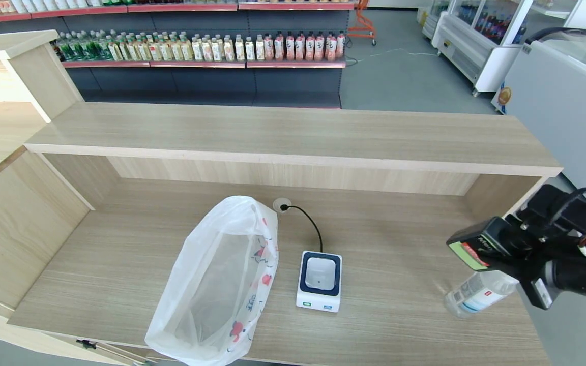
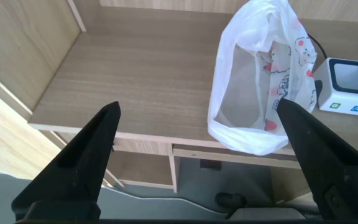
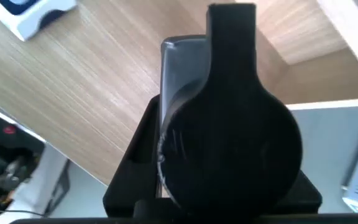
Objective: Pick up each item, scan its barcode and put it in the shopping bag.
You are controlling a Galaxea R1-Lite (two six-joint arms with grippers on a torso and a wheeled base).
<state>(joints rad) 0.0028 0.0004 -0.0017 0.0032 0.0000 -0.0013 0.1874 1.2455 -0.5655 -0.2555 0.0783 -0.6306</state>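
Observation:
A clear plastic bottle (image 1: 477, 294) with a white label is at the right end of the wooden counter (image 1: 400, 239), tilted, its cap end hidden under my right arm. My right gripper (image 1: 516, 283) is closed around a dark package; in the right wrist view the bottle (image 3: 180, 81) shows beside a black finger (image 3: 232, 68). The white shopping bag (image 1: 216, 284) stands open at centre-left. A white barcode scanner (image 1: 319, 279) sits just right of it. My left gripper (image 2: 199, 107) hangs open off the counter's front edge, near the shopping bag (image 2: 260, 74).
A black cable (image 1: 308, 221) runs from the scanner to a hole at the back of the counter. A raised ledge (image 1: 293, 134) and side walls enclose the counter. Bare counter lies left of the bag and between scanner and bottle.

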